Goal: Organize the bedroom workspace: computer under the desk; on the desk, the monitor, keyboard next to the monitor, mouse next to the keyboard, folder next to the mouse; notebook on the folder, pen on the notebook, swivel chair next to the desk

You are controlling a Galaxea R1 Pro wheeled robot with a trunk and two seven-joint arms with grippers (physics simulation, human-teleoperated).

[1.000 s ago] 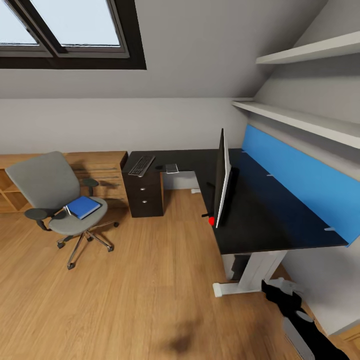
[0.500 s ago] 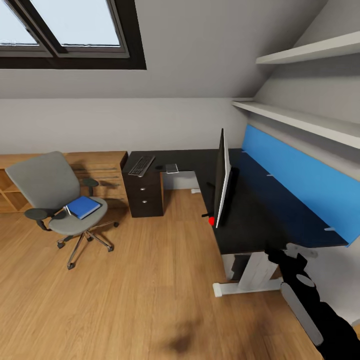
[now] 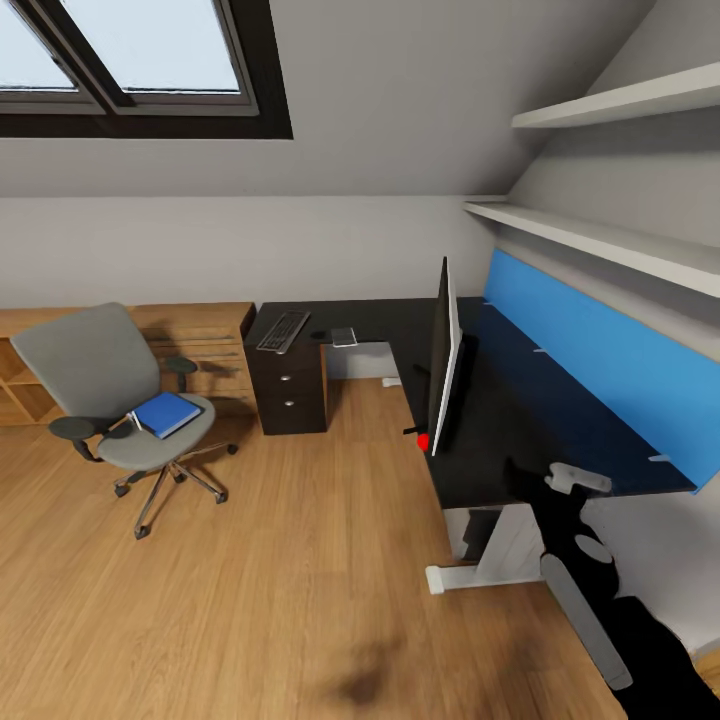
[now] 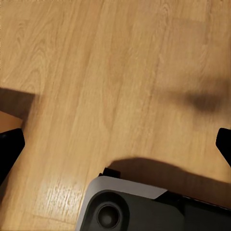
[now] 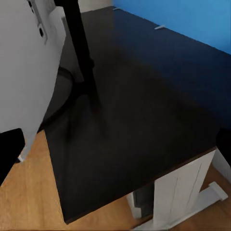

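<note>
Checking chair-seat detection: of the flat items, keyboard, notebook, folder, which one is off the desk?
The folder: bright blue, lying on the chair seat. The keyboard and notebook lie on the desk.

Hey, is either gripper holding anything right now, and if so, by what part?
Nothing is held. The right gripper hangs open over the desk; the left gripper's fingers are spread above bare floor.

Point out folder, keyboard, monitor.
folder [image 3: 167,413], head view, middle of its blue cover, on the chair seat.
keyboard [image 3: 284,331], head view, its key area.
monitor [image 3: 441,357], head view, its screen's near edge.
</note>
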